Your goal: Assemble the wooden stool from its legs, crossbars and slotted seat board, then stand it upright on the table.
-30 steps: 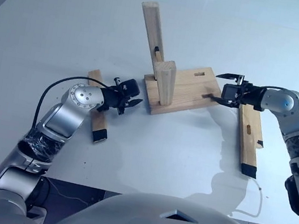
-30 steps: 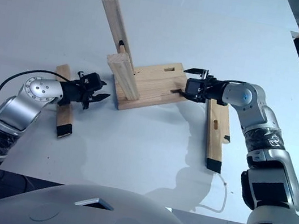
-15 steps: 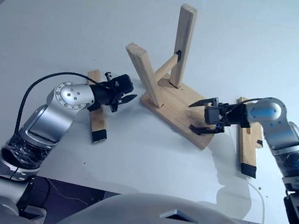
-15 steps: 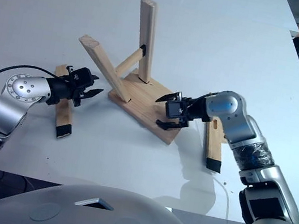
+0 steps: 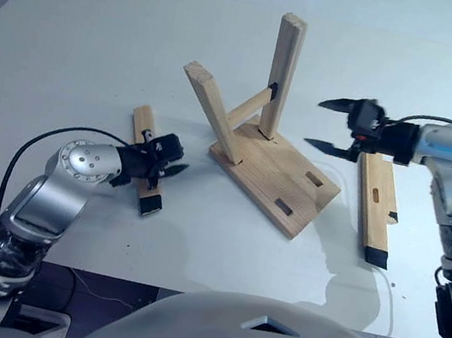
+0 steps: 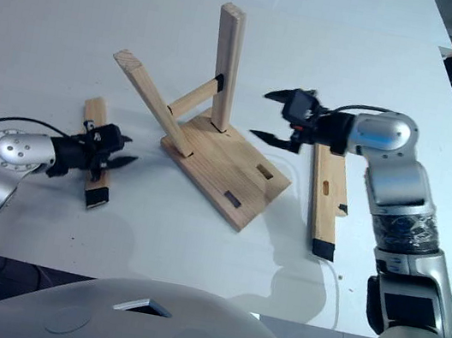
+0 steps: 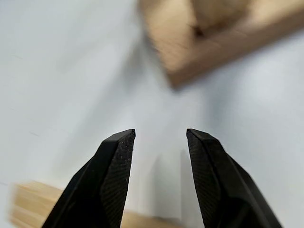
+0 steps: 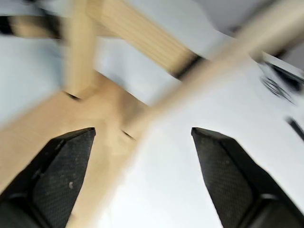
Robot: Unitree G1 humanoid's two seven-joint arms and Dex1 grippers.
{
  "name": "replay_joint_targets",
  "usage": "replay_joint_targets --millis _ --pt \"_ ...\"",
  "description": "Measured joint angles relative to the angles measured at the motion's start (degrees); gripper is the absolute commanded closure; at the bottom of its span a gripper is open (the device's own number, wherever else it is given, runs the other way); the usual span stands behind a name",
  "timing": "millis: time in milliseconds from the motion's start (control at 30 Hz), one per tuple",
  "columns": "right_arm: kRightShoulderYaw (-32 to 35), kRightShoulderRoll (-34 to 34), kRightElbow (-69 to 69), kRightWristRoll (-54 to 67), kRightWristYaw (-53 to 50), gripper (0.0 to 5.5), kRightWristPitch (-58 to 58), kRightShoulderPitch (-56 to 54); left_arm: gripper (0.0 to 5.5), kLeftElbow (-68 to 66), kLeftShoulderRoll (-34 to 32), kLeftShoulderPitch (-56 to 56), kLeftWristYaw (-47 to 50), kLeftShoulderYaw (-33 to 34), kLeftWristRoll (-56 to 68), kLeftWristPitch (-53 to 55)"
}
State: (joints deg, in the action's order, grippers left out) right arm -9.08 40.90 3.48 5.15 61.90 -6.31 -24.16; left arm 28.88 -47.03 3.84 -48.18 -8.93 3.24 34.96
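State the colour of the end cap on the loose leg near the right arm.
Black end cap, clearest in the left eye view.

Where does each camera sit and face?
Left eye, right eye: head stereo pair, looking forward and down at the pale wooden slotted seat board on the white table; both arms show.
Left wrist: on the left arm, facing past its open left end effector toward the board's corner.
Right wrist: on the right arm, facing through its open right end effector at the board's fitted wooden legs.
Shared: all four see the board.
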Motion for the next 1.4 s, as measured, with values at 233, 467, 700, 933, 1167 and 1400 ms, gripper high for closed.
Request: replay_joint_targets --millis 233,467,700,933,1167,1400 --pt "-6.3 2.3 16.3 -14.9 -6.8 1.77 26.7 4.0 3.46 3.9 3.6 -2.3 -1.7 -5.4 5.2 4.2" --pt "-8.7 2.5 19.3 -18.1 -8.6 1.77 37.4 5.2 3.46 -2.1 5.4 -3.5 0.3 -13.9 0.6 -1.4" --pt "-9.0 2.3 8.4 -13.6 -5.0 1.77 32.8 11.8 3.46 -10.0 7.5 -8.7 3.4 -15.3 -2.5 -6.9" --pt "-10.6 0.6 -1.6 -12.1 -4.8 1.77 25.9 17.3 3.46 -17.2 9.5 -14.9 5.4 -15.3 -6.2 -8.7" --pt "-10.7 -1.2 -5.1 -12.4 -6.0 1.77 21.3 18.1 3.46 -15.5 7.0 -12.9 4.2 -14.7 -7.3 -10.7" --pt "-6.8 0.3 -9.2 -9.7 -6.3 1.77 17.4 18.8 3.46 -14.0 7.0 -10.3 4.2 -12.1 -6.1 -9.9"
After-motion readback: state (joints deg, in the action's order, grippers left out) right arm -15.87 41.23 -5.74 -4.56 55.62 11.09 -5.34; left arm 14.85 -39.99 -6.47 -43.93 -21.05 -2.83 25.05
